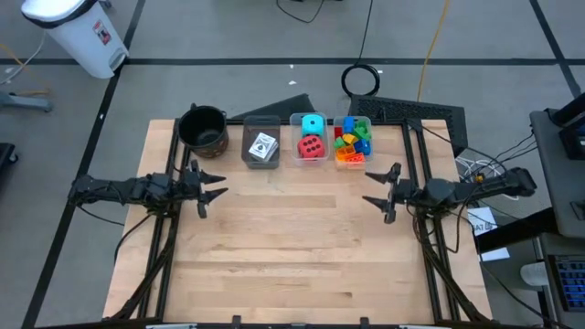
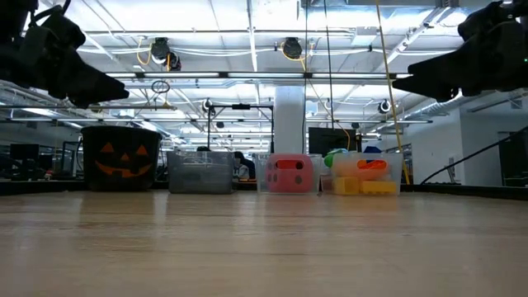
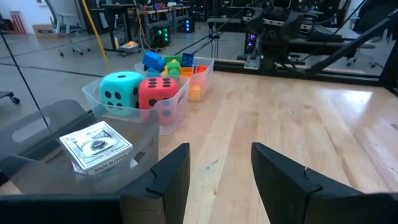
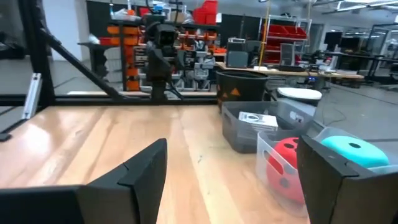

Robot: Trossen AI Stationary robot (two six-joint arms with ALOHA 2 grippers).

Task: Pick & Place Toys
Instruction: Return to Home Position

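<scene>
The toys all lie in a row of three bins along the far edge of the tabletop, and the row's long axis runs parallel to that edge. Each bin is longer than it is wide, with its long side pointing from the far edge toward the near one. The right clear bin holds a loose heap of bricks in blue, green, yellow, orange and red, lying every which way, so no single direction can be read from them. The middle clear bin holds the cyan cube at its far end and the red cube touching it at the near end, so the pair lines up along the bin's length, dotted faces up. The grey bin holds a flat stack of white cards, printed face up and turned askew to the bin walls. A black pot stands at the left end of the row, just beside the grey bin. The bin walls ring every toy. The left gripper hangs over the left part of the tabletop, nearer than the pot, pointing toward the right edge, fingers apart and holding nothing. The right gripper faces it from the right part, nearer than the brick bin, fingers spread wide and bare.
</scene>
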